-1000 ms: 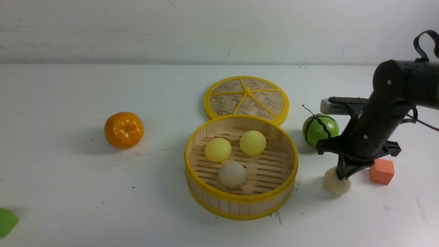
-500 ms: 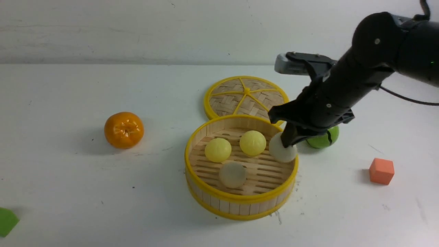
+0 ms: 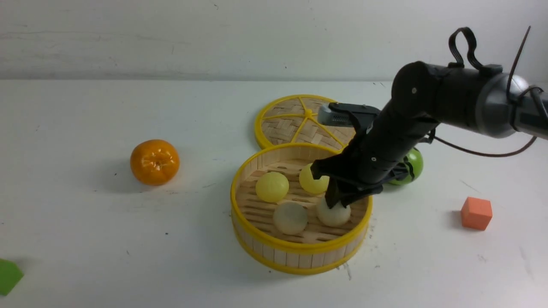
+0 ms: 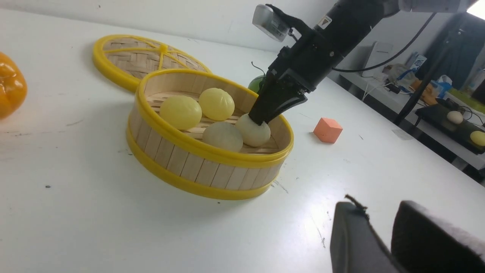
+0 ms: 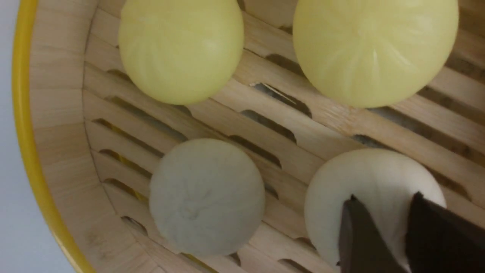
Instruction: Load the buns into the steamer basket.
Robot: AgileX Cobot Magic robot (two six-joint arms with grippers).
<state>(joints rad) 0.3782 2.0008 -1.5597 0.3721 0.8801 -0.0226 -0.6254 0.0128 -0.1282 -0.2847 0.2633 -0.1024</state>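
Now that the right gripper has parted its jaws partway, the last bun sits in the basket between the tips, apparently released; the left jaws are slightly apart, empty.

From here I see the right arm is mostly matte black, with rounded joint housings, small pale round spots like screw heads, and a smooth grey band farther along. A black strap loops off its top, and a thin dark cable curves beneath. By the wrist there's a blocky silver-grey piece on a black bracket, plus a small pale triangle label. Its gripper has dark, tapered, pointed fingers; the left gripper's look charcoal and wedge-shaped.
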